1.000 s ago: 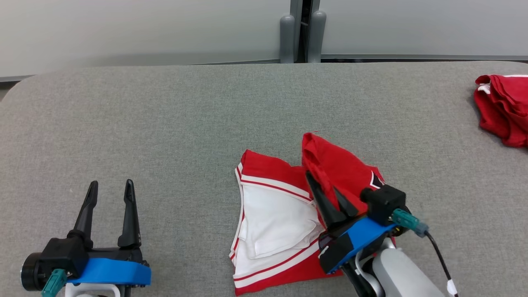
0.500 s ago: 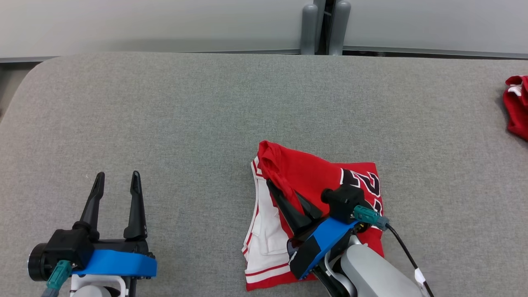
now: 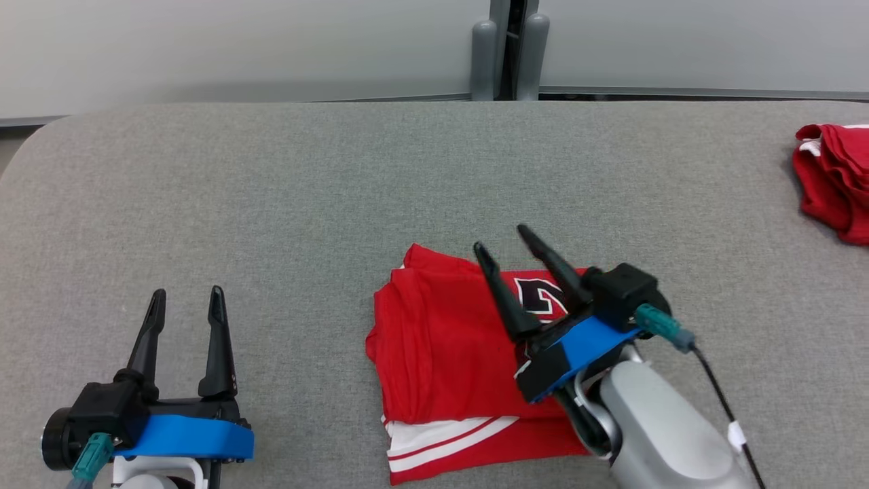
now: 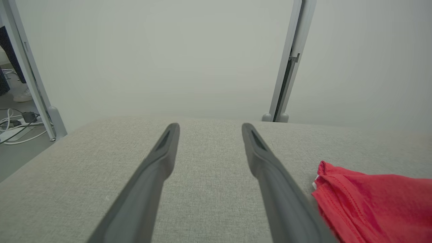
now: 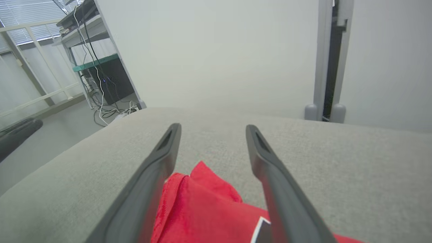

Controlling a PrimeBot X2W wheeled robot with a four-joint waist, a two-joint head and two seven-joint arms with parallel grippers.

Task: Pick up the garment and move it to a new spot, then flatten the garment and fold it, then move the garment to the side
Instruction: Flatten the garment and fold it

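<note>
Left gripper: lower left of frame, fingers spread, empty, above bare table, well apart from the garment. Garment: red jersey, folded, lower centre, long axis judged roughly top-to-bottom of frame, white-striped hem toward the bottom edge. Right gripper: jaws wide, grasping nothing, over the garment's right half, fingers pointing to upper left; the nearer arm for the move aside. Second red cloth: right edge, well apart.
</note>
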